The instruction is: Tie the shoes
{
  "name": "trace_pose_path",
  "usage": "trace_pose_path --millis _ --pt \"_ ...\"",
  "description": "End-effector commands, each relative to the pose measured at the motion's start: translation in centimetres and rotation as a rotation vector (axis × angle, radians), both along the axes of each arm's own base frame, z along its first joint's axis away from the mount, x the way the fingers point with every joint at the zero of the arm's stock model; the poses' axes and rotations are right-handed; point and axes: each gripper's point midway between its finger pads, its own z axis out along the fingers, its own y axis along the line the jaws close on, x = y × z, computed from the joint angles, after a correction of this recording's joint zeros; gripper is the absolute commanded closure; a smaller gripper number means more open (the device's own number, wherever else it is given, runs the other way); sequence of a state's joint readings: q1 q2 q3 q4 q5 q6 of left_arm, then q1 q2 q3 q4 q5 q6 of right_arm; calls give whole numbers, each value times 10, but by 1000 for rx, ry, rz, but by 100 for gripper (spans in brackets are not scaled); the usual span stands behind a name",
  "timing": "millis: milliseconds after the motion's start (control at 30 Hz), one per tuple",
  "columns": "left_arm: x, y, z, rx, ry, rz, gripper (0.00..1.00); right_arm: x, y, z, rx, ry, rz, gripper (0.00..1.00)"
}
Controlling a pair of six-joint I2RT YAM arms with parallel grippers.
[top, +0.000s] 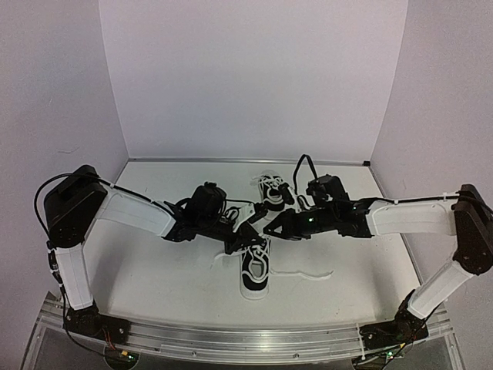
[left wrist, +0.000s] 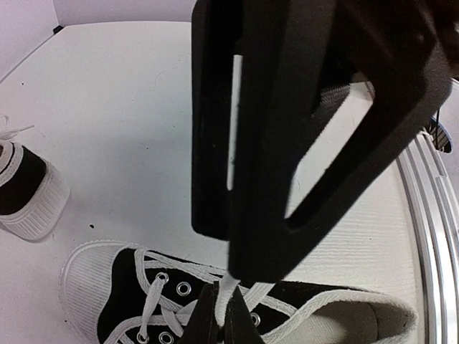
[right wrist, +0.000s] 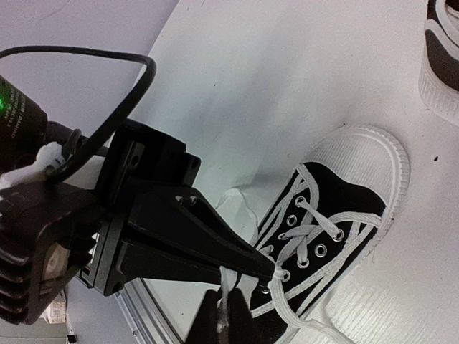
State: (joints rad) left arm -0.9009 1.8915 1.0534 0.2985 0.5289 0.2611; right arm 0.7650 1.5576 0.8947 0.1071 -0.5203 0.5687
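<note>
A: The left gripper (left wrist: 222, 319), closed on what?
B: A lace (left wrist: 228, 287), held up from the near shoe (right wrist: 337, 208) just below its jaws. The right gripper (right wrist: 224, 319) straddles it too. Whether it is gripping or loosening I cannot tell, but it's likely a handover. The other shoe (top: 271, 189) lies beyond both.

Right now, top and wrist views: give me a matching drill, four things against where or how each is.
Things:
1 near shoe
2 far shoe
3 left tool
4 loose lace

States:
A lying flat on the table, right of the near shoe
B shut on a lace
C farther back
D at the front, beneath the left tool

Pairs: 1-D, 2-C, 3-B, 4-A
</note>
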Motion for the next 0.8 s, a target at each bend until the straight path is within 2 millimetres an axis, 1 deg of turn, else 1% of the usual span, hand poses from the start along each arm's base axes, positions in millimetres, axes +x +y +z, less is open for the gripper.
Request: trace_pose_path --millis 0,33,67,100,167,267,333,433,500,567,667,767 --pt "3 -11 25 -72 -52 -12 100 -3 -11 18 -4 -38 -41 64" --pt "3 -10 24 -69 -52 -9 100 -3 -19 18 -25 -40 -66 54" --pt "3 -9 24 -71 -55 -7 100 -5 -29 16 -55 -38 -93 47" --pt "3 -9 25 -73 -55 -6 100 -7 -40 12 -88 -31 -122 43" --pt "2 -8 26 -77 -55 -6 100 -13 -62 5 -153 -17 -176 39" --pt "2 -8 28 -81 -56 -8 100 -22 -98 -15 -293 46 -280 35" --pt "2 -8 30 -87 -57 -8 100 -33 -113 -29 -310 121 -349 35" --pt "1 -9 32 -96 -58 -11 100 -49 -138 -57 -328 216 -462 37" --pt "1 -9 32 -98 -57 -12 100 -57 -154 -69 -347 243 -526 40" --pt "1 -9 31 -100 -57 -13 100 -61 -167 -77 -370 257 -575 42" --pt "1 -9 31 -102 -59 -13 100 -68 -179 -91 -415 287 -613 43" --pt "1 -9 29 -100 -61 -11 100 -72 -182 -105 -454 326 -623 44"
